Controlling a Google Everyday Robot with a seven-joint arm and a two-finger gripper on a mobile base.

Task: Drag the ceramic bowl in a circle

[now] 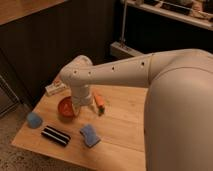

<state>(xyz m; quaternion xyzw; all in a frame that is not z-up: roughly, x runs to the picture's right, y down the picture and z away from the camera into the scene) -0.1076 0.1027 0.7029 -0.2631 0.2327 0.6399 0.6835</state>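
Looking down past the robot's bulky white arm [175, 100], which fills the right side closest to us, we see a pale wooden bench [122, 132]. Nearest its front edge lie a black block [55, 135] with white stripes and, to its right, a blue sponge [90, 135]. A little farther back, at the left edge, sits a small blue round object [34, 120]. Behind these, left of the bench's middle, stands the glossy red-orange bowl [63, 108], upright. The arm reaches leftward and bends down, and its claw [76, 111] hangs at the bowl's right rim, released; we cannot tell whether it touches the rim. Just right of the claw lies a narrow orange object [99, 102]. Farther back, partly hidden by the arm, a whitish object [54, 89] rests near the bench's far-left edge. Beyond rises a dark wall [50, 45], with a shelf [165, 12] at top right.
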